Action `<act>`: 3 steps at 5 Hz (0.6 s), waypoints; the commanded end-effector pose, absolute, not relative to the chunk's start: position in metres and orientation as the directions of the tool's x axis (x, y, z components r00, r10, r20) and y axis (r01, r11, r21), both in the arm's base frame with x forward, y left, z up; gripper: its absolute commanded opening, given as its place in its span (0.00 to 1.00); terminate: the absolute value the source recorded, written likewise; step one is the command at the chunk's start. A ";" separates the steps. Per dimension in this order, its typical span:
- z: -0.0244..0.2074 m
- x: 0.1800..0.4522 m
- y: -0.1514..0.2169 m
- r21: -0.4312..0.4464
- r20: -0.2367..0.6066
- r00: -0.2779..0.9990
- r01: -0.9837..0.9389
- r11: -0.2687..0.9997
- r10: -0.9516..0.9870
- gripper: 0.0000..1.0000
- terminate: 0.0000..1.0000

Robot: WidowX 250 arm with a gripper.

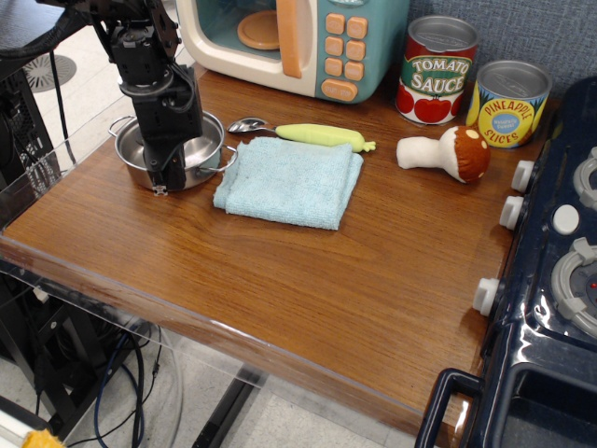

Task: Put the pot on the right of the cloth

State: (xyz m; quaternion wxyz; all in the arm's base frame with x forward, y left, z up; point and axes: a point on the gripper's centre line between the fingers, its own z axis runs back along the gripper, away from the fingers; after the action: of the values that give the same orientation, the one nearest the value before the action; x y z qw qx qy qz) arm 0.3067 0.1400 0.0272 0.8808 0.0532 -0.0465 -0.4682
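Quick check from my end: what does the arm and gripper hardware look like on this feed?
The arm is matte black, built from blocky, boxy segments, with thin black cables looping along its side. The gripper is black too, narrow and rectangular, with small pale spots near its tip. No readable markings or labels show.

A single camera looks down at a slant from above the table's front edge, facing the back wall. The gripper sits in the upper left, at middle distance. Beyond it and to its right stands the toy microwave; far right of it, the stove is cropped by the frame's edge. No second view shares the scene.
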 end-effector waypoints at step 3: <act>0.098 0.316 0.100 0.389 0.059 0.332 0.861 0.328 -0.942 0.00 0.00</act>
State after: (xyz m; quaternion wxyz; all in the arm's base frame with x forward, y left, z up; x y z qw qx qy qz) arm 0.3134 0.0973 0.0793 0.8098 0.1217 -0.1240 -0.5604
